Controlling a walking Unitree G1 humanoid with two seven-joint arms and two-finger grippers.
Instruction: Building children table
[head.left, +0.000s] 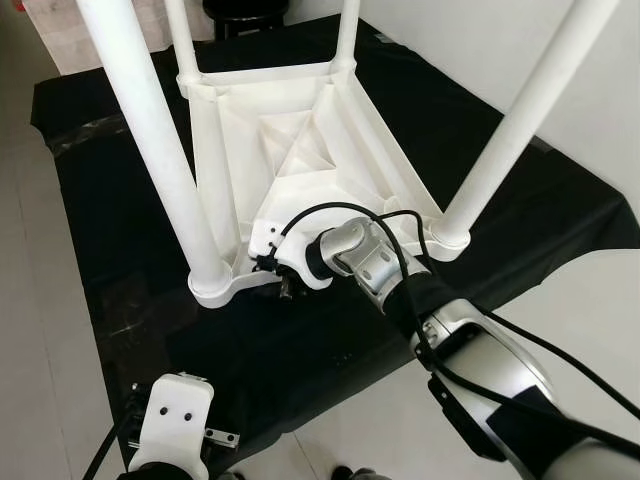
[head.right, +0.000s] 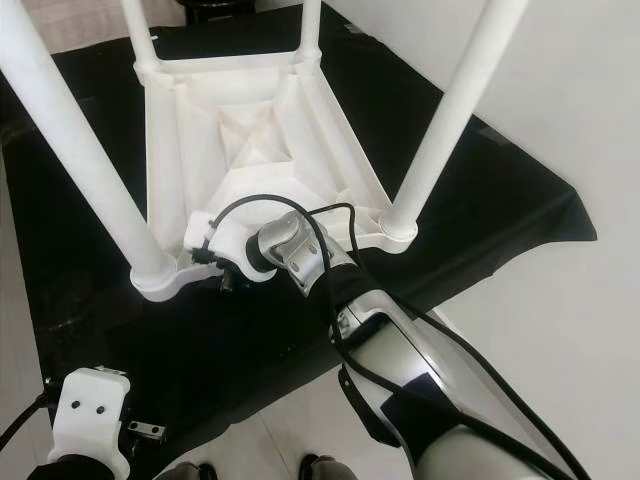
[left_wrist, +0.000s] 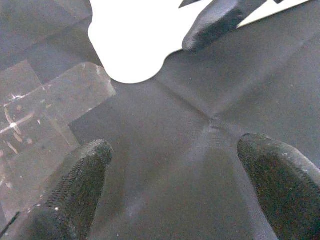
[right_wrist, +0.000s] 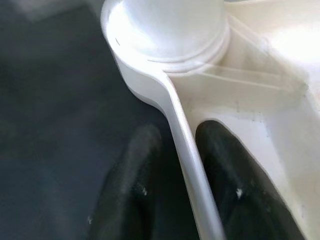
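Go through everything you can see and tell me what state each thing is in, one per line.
Table: upside down on the black cloth, all four legs fitted and pointing up.
Right gripper: shut on the table's rim near a corner leg, one finger each side.
Left gripper: open, over the black cloth, holding nothing.
Black cloth: spread over the work table, creased.
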